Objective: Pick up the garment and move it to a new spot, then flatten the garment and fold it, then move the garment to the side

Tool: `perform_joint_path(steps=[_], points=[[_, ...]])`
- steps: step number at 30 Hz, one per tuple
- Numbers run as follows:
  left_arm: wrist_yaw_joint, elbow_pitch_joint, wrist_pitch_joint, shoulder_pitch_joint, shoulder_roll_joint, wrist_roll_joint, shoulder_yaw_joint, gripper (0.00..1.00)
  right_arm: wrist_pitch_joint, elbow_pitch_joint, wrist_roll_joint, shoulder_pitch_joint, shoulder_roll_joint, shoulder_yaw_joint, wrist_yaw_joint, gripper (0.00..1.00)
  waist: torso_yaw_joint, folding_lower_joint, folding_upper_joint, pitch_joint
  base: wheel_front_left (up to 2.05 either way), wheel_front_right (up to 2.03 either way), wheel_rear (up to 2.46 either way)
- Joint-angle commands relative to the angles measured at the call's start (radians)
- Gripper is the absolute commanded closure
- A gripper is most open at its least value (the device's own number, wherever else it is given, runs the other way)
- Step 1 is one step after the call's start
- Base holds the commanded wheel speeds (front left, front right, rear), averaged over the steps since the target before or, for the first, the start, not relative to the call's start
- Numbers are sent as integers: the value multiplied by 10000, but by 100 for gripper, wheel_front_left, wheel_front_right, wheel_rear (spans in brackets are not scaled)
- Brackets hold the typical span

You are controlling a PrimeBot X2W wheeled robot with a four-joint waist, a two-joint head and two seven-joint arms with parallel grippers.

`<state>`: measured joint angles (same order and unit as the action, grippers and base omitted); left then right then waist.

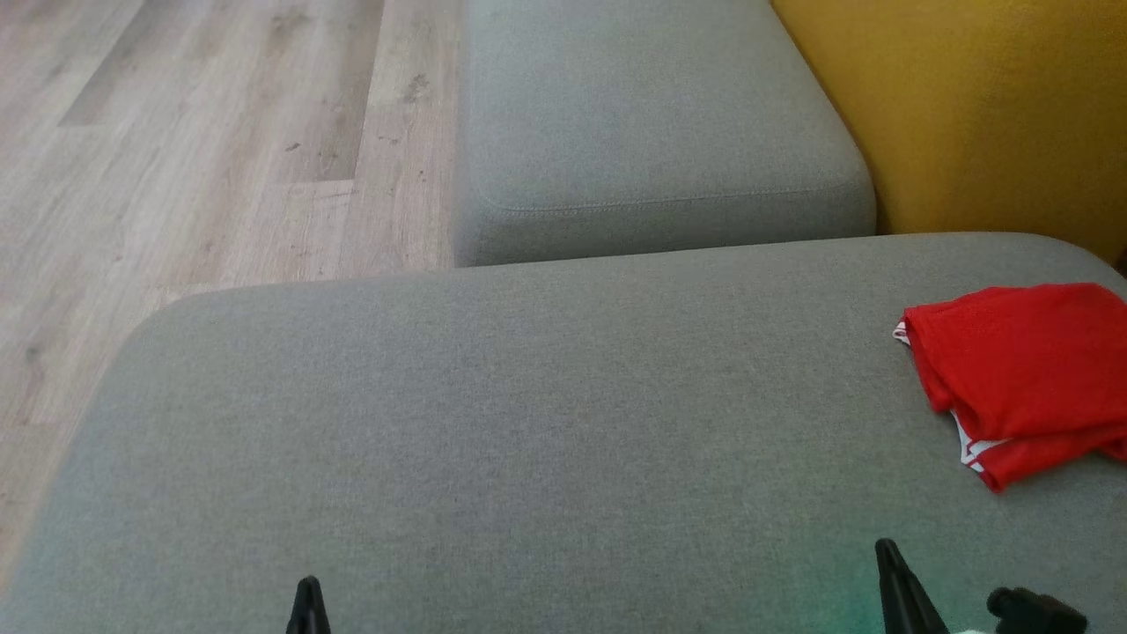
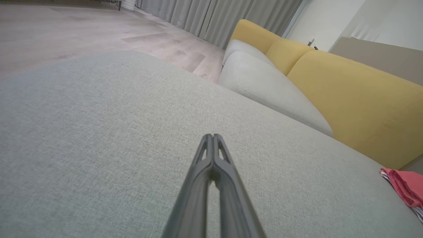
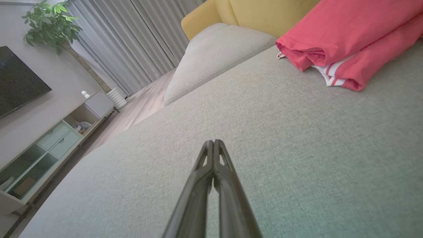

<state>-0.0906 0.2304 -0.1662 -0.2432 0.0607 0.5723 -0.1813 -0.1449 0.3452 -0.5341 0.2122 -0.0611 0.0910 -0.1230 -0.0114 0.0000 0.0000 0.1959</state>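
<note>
The garment [image 1: 1026, 374] is red with white stripes at its edge. It lies folded at the far right of the grey sofa cushion [image 1: 493, 414]. In the right wrist view the garment [image 3: 343, 36] sits at the upper right, and the left wrist view catches the garment [image 2: 404, 186] at its right edge. My left gripper [image 1: 308, 588] is at the bottom left of the head view, shut and empty, over bare cushion. My right gripper [image 1: 885, 553] is at the bottom right, shut and empty, a short way in front of the garment and apart from it. In the wrist views both the left gripper [image 2: 212, 136] and the right gripper [image 3: 213, 142] have their fingers pressed together.
A second grey cushion [image 1: 651, 132] adjoins behind, with a yellow backrest [image 1: 977, 114] along the right. Wooden floor [image 1: 194, 150] lies to the left past the cushion edge. Curtains [image 3: 138, 43], a plant [image 3: 51, 24] and a low cabinet [image 3: 49, 145] stand across the room.
</note>
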Motion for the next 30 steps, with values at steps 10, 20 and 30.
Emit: perform_joint_path(steps=[10, 20, 30], points=[[314, -207, 323, 888, 88, 1344, 497, 100, 290, -456, -1370, -865, 18, -232, -32, 100, 14, 0, 0, -232, 0, 0, 0], [528, -174, 567, 1179, 96, 2397, 732, 100, 549, -518, -2427, -1129, 28, -439, -37, 100, 25, 0, 0, -431, 0, 0, 0], [765, -132, 844, 1503, 101, 3558, 998, 100, 837, -587, -3598, -1421, 39, -667, -42, 100, 37, 0, 0, -650, 0, 0, 0]])
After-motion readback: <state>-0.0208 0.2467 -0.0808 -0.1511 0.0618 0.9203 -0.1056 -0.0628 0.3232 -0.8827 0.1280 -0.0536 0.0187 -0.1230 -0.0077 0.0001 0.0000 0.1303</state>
